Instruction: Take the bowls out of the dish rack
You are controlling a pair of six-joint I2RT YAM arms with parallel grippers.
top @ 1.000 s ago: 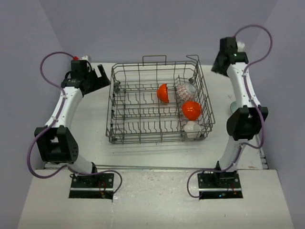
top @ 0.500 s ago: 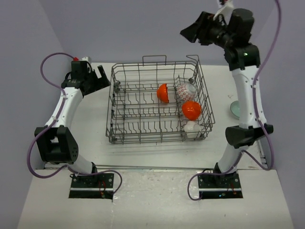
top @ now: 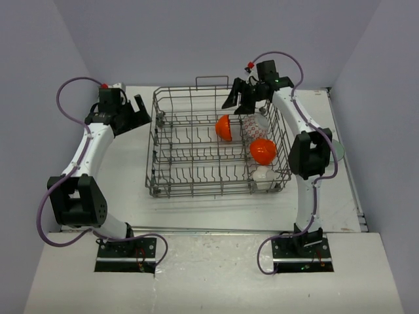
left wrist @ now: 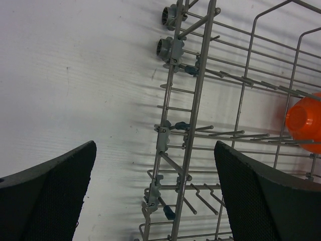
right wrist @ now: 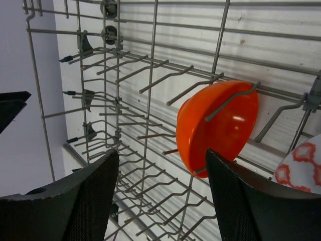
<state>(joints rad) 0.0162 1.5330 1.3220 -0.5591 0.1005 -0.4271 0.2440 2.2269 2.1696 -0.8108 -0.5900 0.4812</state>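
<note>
Bowls are all sitting in the dish rack [top: 196, 186]: far orange bowl [top: 223, 127], near orange bowl [top: 263, 151], red-patterned bowl [top: 254, 126], white bowl [top: 263, 175]. Your right gripper [top: 237, 103] is hovering partly open, empty, over the far orange bowl, and your left gripper [top: 143, 108] is waiting agape, empty, beside the rack.

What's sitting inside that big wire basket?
The dish rack holds four bowls: a far orange bowl, a near orange bowl, a red-patterned bowl and a white bowl. The right arm hides part of the far right corner.
</note>
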